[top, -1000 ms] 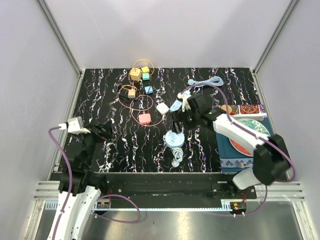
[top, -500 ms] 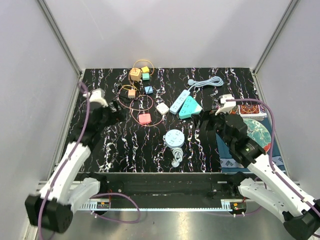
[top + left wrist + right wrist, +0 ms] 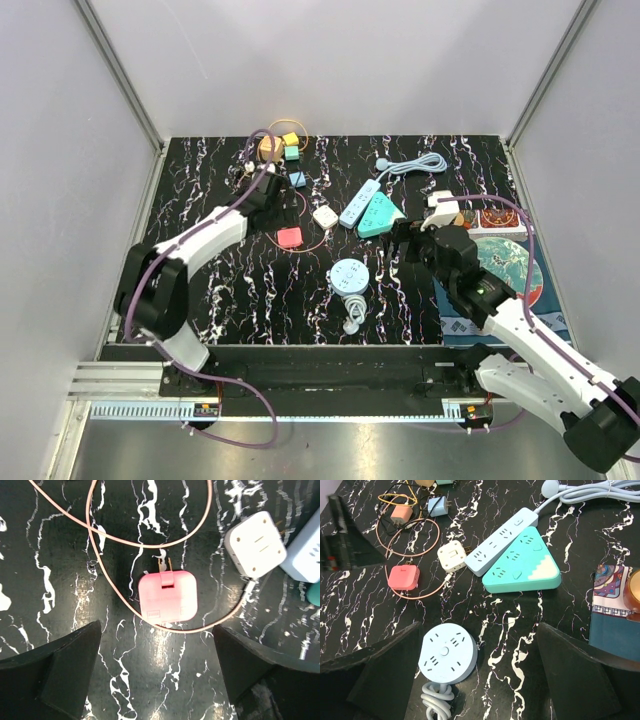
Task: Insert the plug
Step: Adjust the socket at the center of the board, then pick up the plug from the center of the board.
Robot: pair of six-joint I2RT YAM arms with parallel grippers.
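Note:
A pink plug with a thin pink cable lies flat on the black marbled table, prongs pointing away; it also shows in the top view. My left gripper is open and empty, hovering just short of the plug. A white cube adapter lies to its right. A light blue power strip, a teal triangular strip and a round blue socket lie ahead of my right gripper, which is open, empty and above the table.
Several small coloured plugs with cables sit at the back. A grey-blue cable with a round plug lies at the back right. A patterned cloth with a plate covers the right edge. Walls enclose the table.
My left arm swung from the left edge inward to over the pink plug. My right arm drew back from the centre to the right of the strips.

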